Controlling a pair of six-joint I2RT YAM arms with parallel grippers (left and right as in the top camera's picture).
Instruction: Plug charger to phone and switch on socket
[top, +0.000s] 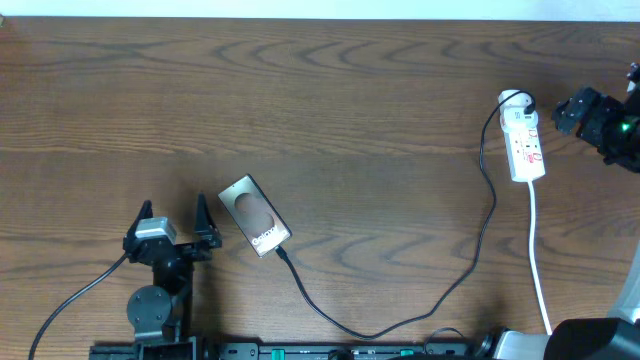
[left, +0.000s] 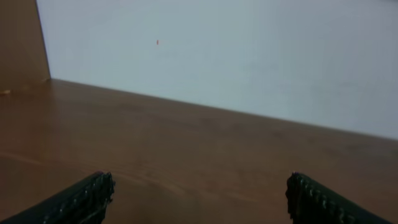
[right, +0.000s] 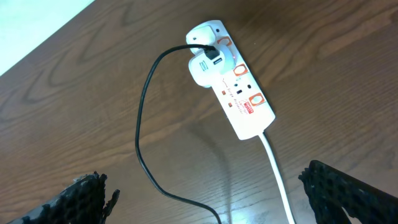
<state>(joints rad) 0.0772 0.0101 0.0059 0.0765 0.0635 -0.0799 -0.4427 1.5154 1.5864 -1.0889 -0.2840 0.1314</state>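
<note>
Your left gripper (top: 176, 211) sits at the near-left of the table (top: 350, 100). Its fingers (left: 93, 194) are spread wide with nothing between them, and the left wrist view shows only bare wood and a pale wall (left: 249, 56).

The phone (top: 254, 215) lies just right of that gripper, flat, screen up and turned diagonally. It's close to the nearer finger but not touching. There's one phone, with a brown oval on the screen.

The charger (top: 494, 200) is one thin black cable. Its connector tip (top: 282, 252) meets the phone's near short edge, but you can't tell from overhead whether it's fully seated. From there the cable loops toward the table's near edge, then climbs right and away to the socket.

The socket (right: 239, 99) is one white strip lying flat at the far right, well apart from the phone. It's the only thing here holding anything: two white adapters are plugged in at its far end, and the black cable goes into one of them. The other outlet shows nothing in it. I count three red-ringed marks along its top, but whether a switch is on or off can't be read. One white cord (right: 277, 174) leaves its near end and runs toward you.

Your right gripper (right: 205, 176) hangs above the table just right of the socket without touching it. Its fingers (right: 348, 193) are wide apart and hold nothing.

That makes two grippers, both empty.
</note>
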